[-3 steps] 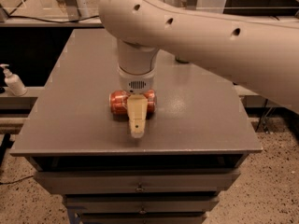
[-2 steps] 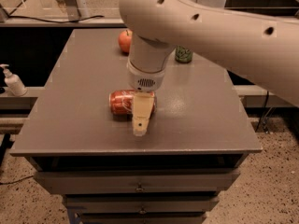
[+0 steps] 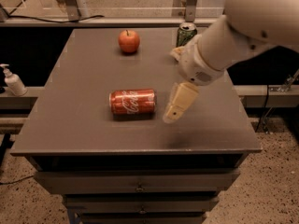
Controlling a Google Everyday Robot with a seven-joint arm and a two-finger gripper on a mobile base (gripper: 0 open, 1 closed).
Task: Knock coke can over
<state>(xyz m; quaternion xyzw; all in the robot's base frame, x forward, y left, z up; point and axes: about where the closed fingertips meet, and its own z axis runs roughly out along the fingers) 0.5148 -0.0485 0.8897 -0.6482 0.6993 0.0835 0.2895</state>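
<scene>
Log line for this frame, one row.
coke can: lying on its side | gripper: right of it, apart | apple: back of table | green can: upright at back

Only legible marking: white Coca-Cola script on the red side of the coke can (image 3: pixel 132 101). The can lies on its side on the table (image 3: pixel 84 125), and the script runs along its length, upright as the camera sees it. Only part of the script faces the camera; the rest curves out of sight. Green can (image 3: pixel 187 33) at the back edge: print too small to read. Pump bottle (image 3: pixel 14 82) left of the table: label unreadable. Gripper (image 3: pixel 170 117) hangs low over the table just right of the coke can, not touching it; no readable marks on it.
</scene>
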